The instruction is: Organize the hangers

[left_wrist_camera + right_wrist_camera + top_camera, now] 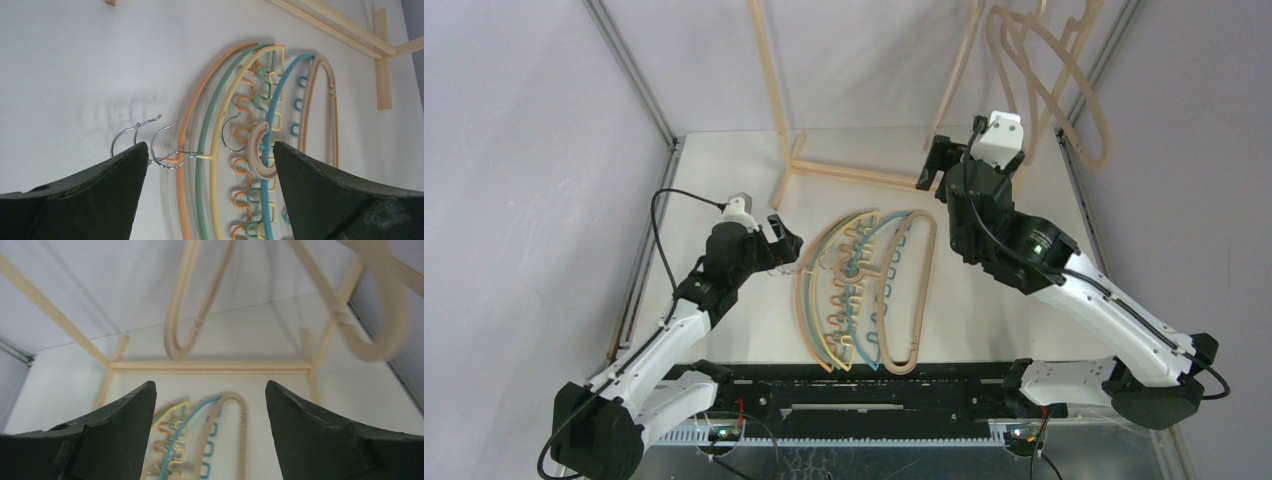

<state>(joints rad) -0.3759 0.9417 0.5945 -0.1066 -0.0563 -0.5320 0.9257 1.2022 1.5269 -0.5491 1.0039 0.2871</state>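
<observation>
Right wrist view: your right hand stands wide and empty, raised before the rack, with wooden hangers dangling above. Your left hand is also wide and empty, low over the metal hooks. Coloured hangers lie nested flat on the bench between the arms. Judged light, thin and springy, wavy edges likely to snag. Take one by its outer arc near the hook.

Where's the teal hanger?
Left wrist view, right of centre: the thin teal arched hanger lies between the yellow arched hanger and the pale wooden loop hanger.
</observation>
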